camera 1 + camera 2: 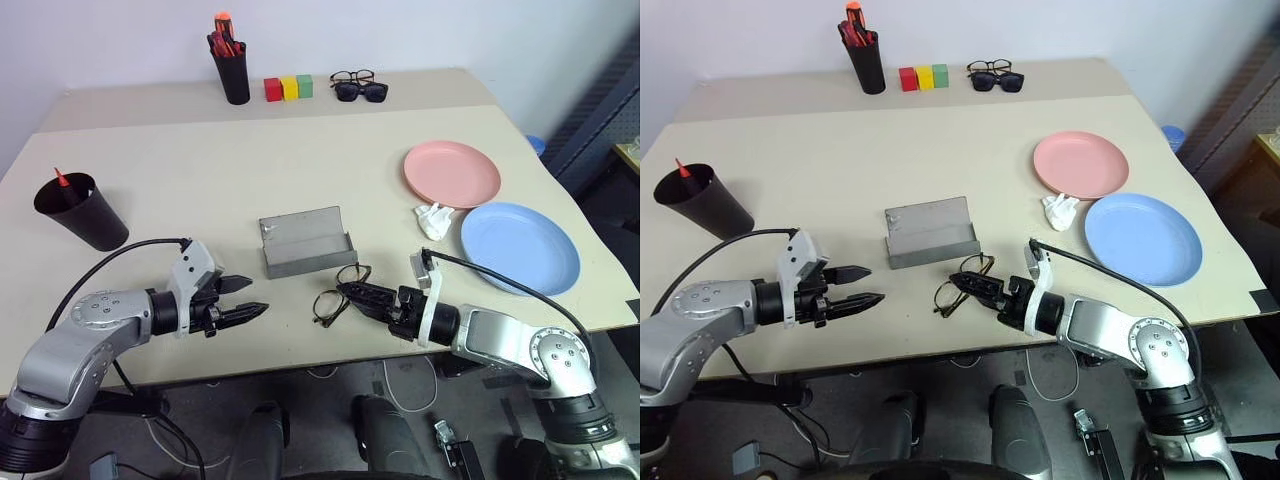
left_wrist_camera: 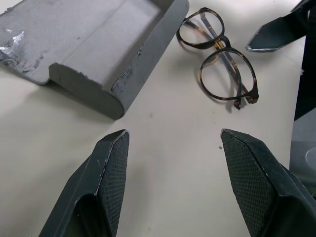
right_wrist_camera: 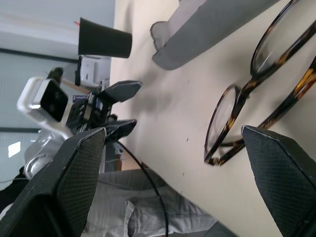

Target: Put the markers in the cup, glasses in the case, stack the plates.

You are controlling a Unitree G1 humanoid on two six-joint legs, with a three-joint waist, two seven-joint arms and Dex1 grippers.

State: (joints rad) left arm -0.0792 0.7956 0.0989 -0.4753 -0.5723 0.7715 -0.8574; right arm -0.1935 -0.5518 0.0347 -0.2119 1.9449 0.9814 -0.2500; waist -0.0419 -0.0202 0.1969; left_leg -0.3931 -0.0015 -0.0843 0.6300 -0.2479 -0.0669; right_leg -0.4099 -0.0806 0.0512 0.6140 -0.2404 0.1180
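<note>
Both grippers empty, jaws parted.
Right gripper [image 3: 170, 182] spread wide at the glasses [image 1: 338, 293]; left gripper [image 1: 247, 299] partly open over the beige table [image 1: 200, 170].

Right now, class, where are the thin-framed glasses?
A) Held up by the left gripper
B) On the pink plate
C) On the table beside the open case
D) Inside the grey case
C: the glasses lie on the table just in front of the open grey case, with nothing holding them.
</note>
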